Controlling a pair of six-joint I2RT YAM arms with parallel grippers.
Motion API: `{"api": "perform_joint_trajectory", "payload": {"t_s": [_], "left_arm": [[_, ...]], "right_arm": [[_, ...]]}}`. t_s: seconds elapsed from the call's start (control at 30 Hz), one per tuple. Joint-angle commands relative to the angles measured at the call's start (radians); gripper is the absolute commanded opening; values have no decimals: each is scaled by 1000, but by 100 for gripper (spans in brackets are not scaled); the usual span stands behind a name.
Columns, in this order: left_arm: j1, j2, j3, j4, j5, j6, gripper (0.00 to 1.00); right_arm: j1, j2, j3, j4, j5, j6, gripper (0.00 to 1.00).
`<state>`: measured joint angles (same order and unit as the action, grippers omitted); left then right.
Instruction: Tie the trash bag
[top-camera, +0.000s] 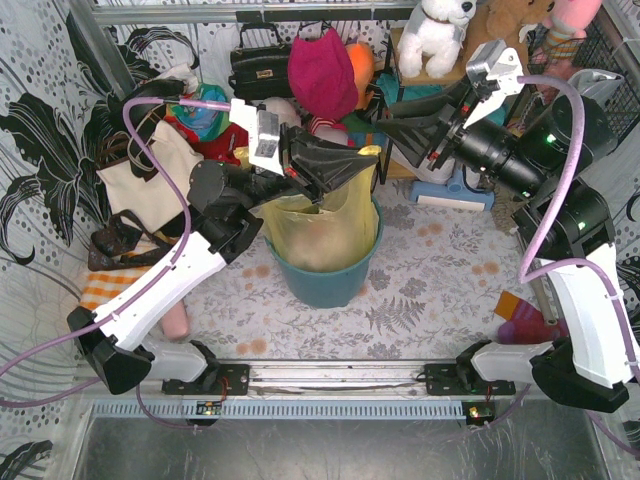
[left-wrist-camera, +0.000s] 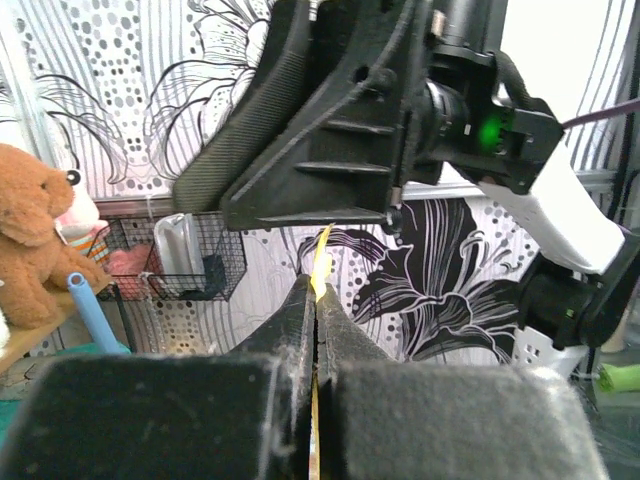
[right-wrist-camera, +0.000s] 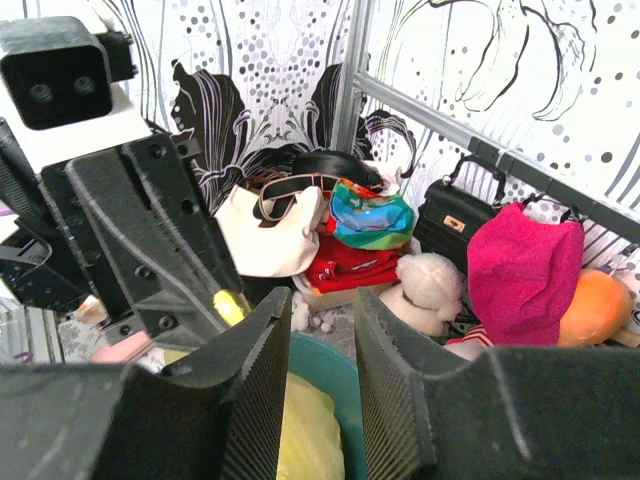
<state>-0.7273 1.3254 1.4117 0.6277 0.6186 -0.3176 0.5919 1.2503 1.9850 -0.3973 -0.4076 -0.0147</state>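
At far left, cream fabric tote bag with dark straps (top-camera: 145, 175) lay on the floral-cloth table (top-camera: 430, 290). Next over, left gripper (left-wrist-camera: 316, 292) was clamped tight on a thin yellow strip of the translucent yellow plastic trash bag (top-camera: 320, 235), pinching its upper rim with that edge pulled up. Bag sat inside round teal plastic bin (top-camera: 335, 290) at mid-table, pale crumpled stuff showing through. Just right of the pinch, right gripper (right-wrist-camera: 323, 302) hung above bin rim, jaws narrowly apart, nothing between them. Farther right at back sat white plush toy (top-camera: 437, 35).
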Motion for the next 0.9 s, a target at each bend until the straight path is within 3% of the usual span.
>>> {"api": "perform_joint_trajectory", "payload": {"t_s": [0.0,0.43,0.87], "left_arm": [[-9,-37,-25,-5,69,6,0],[-54,-96,-60,-208,108,120,1],[-79,-121,-100,-219,132,112,0]], "right_arm": [[2,33,38,62,-30,37,38],[2,184,136,65,-216,87,49],[47,435,355,125,-510,124,61]]}}
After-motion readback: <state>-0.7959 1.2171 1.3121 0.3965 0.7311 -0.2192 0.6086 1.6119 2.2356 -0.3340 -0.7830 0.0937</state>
